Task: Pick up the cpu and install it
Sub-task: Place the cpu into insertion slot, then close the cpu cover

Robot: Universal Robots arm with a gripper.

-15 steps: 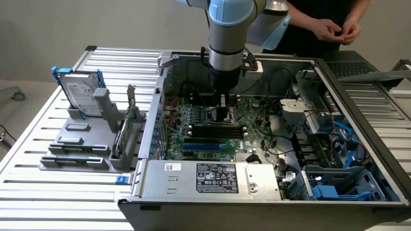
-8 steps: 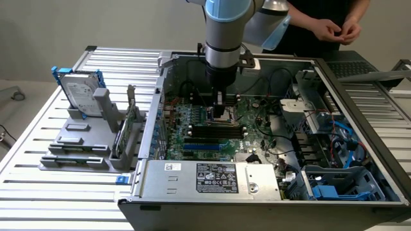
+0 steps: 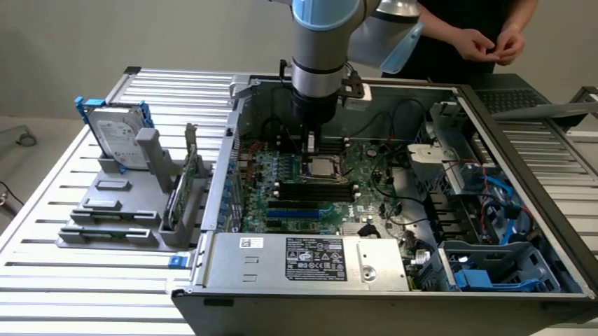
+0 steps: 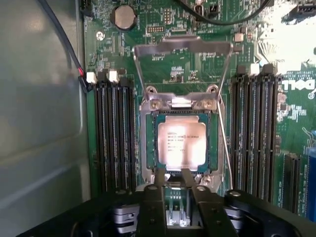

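Two dark fingers (image 4: 160, 185) stand a narrow gap apart, and we see nothing clamped between them. Just beyond their tips the cpu (image 4: 181, 143) lies flat in the socket (image 4: 147, 148), silver face up. The tips sit close to its nearest edge, and we cannot tell whether they touch it. Past the cpu, on the side far from the fingers, the load plate (image 4: 182, 48) stands raised. Black memory slots (image 4: 111, 138) run along either side of the socket.

In the exterior view we see the arm (image 3: 323, 49) reaching straight down into the open case (image 3: 280, 308), which lies on the slatted desk (image 3: 56, 280). Well away from the fingers, outside the case, a hard drive (image 3: 117, 133) stands upright in a grey rack (image 3: 122, 217). A person's hands (image 3: 494, 45) are held together beyond the case.
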